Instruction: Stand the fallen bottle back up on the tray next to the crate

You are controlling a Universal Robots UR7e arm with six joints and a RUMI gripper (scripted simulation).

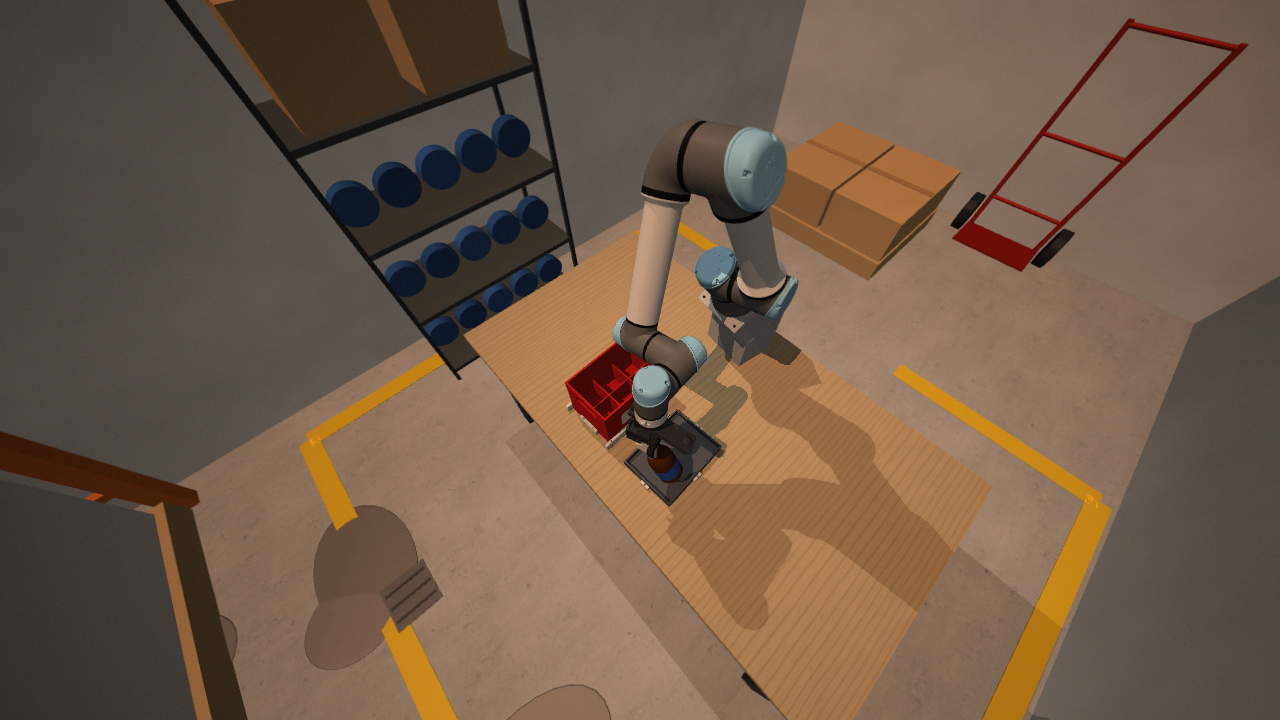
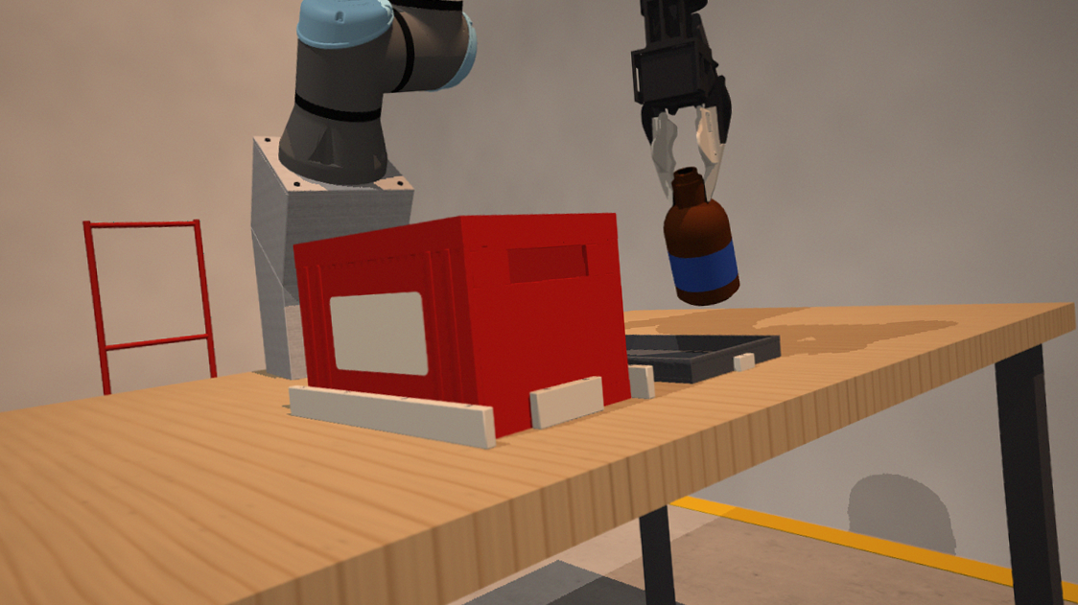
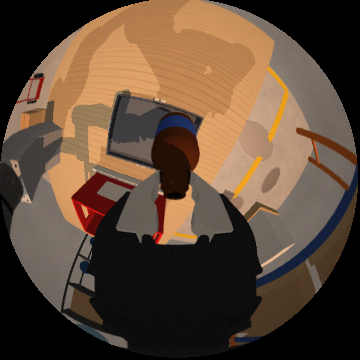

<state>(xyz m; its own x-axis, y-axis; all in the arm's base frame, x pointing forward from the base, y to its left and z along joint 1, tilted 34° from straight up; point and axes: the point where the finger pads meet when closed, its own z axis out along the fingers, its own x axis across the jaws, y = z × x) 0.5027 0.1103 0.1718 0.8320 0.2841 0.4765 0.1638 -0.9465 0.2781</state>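
A brown bottle with a blue label [image 1: 663,463] [image 2: 700,245] [image 3: 176,145] hangs in the air, neck up and slightly tilted, its base clear of the tray. My gripper [image 2: 692,189] [image 3: 174,171] is shut on the bottle's neck, one jaw on each side. The dark tray [image 1: 711,437] [image 2: 736,354] [image 3: 112,127] lies on the table below the bottle. The red crate [image 1: 586,413] [image 2: 547,326] [image 3: 85,192] stands beside the tray. In the top view the arm covers part of the crate, and the jaw tips are too small to make out.
Pale strips [image 2: 392,415] stand along the foot of the crate, and a small pale block [image 2: 744,361] is at the tray's edge. The crate's walls rise well above the tray's low rim. The table's edge [image 2: 709,451] runs close to the crate and tray.
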